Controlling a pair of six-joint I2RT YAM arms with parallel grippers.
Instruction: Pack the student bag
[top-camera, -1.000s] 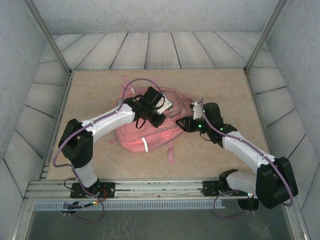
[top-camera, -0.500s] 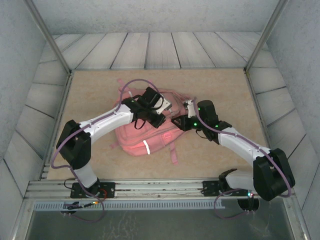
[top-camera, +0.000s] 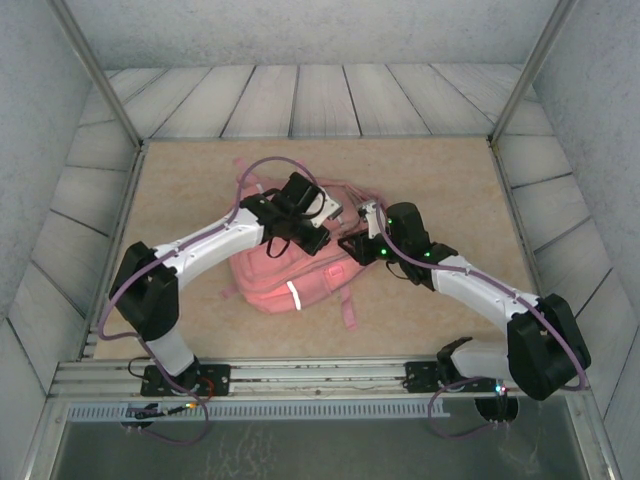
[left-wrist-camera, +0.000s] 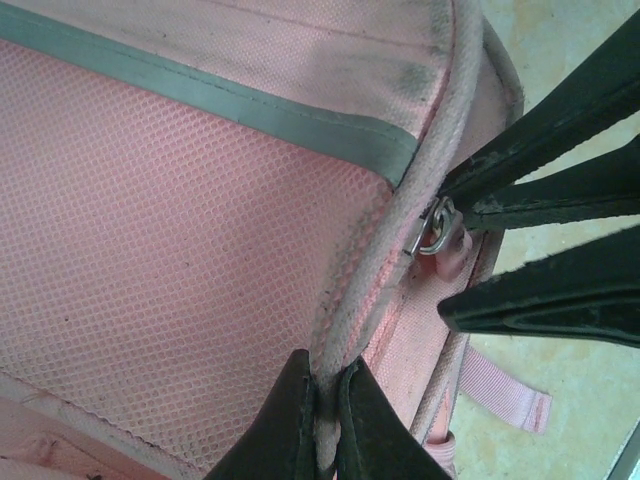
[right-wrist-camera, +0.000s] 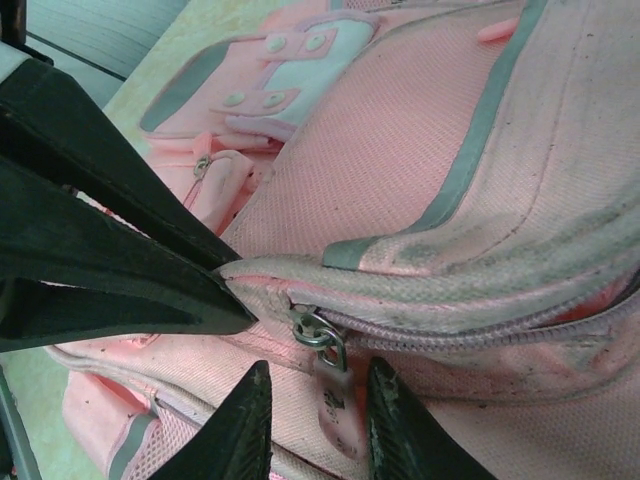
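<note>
The pink student bag (top-camera: 285, 280) lies mid-table under both arms. My left gripper (left-wrist-camera: 325, 370) is shut on the pale piping along the bag's zip edge, beside the mesh side panel (left-wrist-camera: 180, 230). In the top view it sits over the bag's upper right part (top-camera: 322, 232). My right gripper (right-wrist-camera: 320, 367) is open. Its fingertips straddle the pink zip pull (right-wrist-camera: 337, 400), which hangs from a metal ring, with a small gap on each side. The right gripper's dark fingers (left-wrist-camera: 560, 190) show beside that ring in the left wrist view. From above, the right gripper (top-camera: 352, 244) meets the bag's right edge.
A loose pink strap (top-camera: 347, 310) trails toward the front rail (top-camera: 320, 375). Bare tan tabletop (top-camera: 450, 180) surrounds the bag. Wood-panelled walls and metal posts close in the sides and back. A front pocket with a pale patch (right-wrist-camera: 300, 60) shows in the right wrist view.
My right gripper has moved left onto the bag's zip and its jaws have narrowed around the pull. The left gripper keeps its grip; the bag has shifted slightly.
</note>
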